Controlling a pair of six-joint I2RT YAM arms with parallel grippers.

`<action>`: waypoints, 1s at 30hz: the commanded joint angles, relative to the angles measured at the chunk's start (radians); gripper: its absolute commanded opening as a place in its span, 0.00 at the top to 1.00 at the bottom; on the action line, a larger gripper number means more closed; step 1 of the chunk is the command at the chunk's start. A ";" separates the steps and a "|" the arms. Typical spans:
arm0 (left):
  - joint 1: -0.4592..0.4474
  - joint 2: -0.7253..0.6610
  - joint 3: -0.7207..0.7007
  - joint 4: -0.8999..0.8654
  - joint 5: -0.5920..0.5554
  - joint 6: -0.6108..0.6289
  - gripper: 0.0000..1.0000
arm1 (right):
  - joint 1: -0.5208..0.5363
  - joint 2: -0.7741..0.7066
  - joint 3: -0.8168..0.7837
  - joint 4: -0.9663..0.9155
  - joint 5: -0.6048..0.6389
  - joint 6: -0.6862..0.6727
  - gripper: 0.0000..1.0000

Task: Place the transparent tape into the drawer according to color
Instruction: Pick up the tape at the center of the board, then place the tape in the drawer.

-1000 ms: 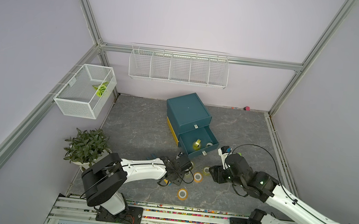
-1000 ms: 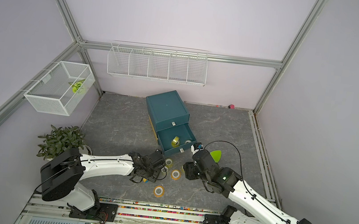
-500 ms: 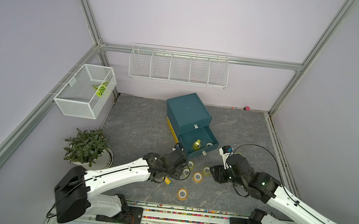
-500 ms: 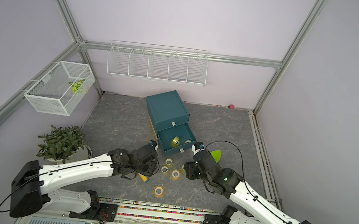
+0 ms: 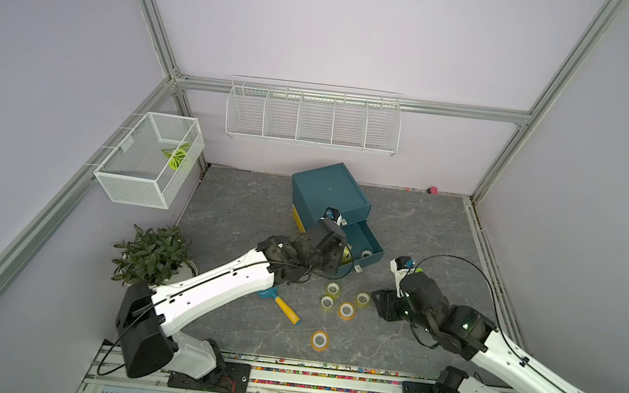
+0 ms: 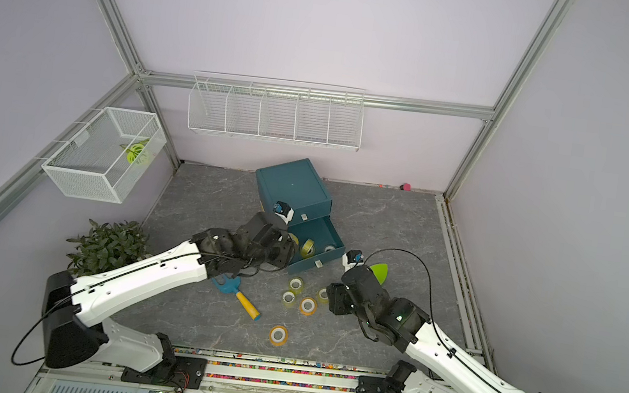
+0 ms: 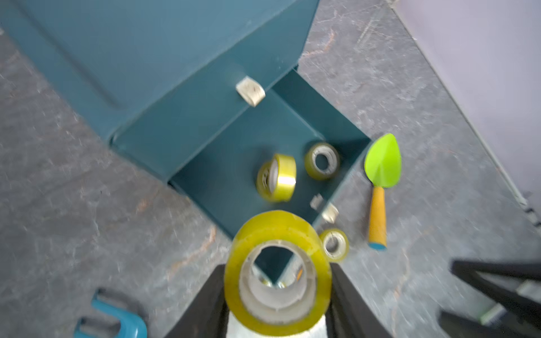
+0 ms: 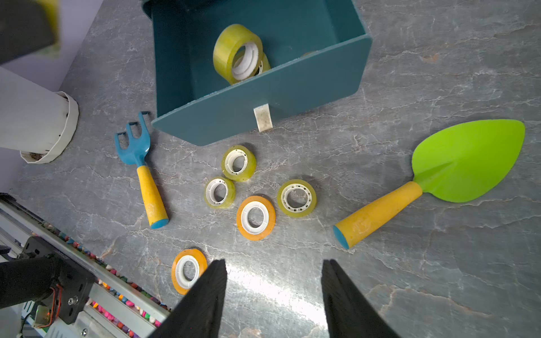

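From where I stood, the left gripper [image 7: 276,267] was clamped across the outer rim of a yellow-green tape roll [image 7: 275,225]. It held the roll above the near corner of the open drawer [image 7: 234,164], I'd say so the roll could drop in with its own color. Three matching rolls [image 7: 278,178] already lay inside that drawer, one tipped on its edge against another and one flat toward the far wall. Just outside the drawer front, three loose yellow-green rolls [image 8: 238,162] sat close together on the floor. The two orange rolls [image 8: 255,218] lay a little further out from the drawer, probably meant for a different one. The right gripper [image 8: 273,262] hung beyond them with its jaws apart and nothing between them, well clear of the drawer, perhaps to leave the other arm room. A toy rake [image 8: 143,166] and a toy trowel [image 8: 439,178] lay to either side of the drawer front, in nobody's way.
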 commanded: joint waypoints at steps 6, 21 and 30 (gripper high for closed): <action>0.030 0.147 0.080 -0.010 -0.053 0.057 0.52 | 0.005 -0.036 -0.010 -0.027 0.041 0.010 0.43; 0.041 0.170 0.135 -0.044 -0.016 0.046 0.32 | 0.005 -0.039 -0.002 -0.029 0.036 0.020 0.39; 0.040 -0.055 0.000 -0.040 0.095 0.008 0.18 | 0.005 -0.013 -0.053 0.010 0.023 0.042 0.43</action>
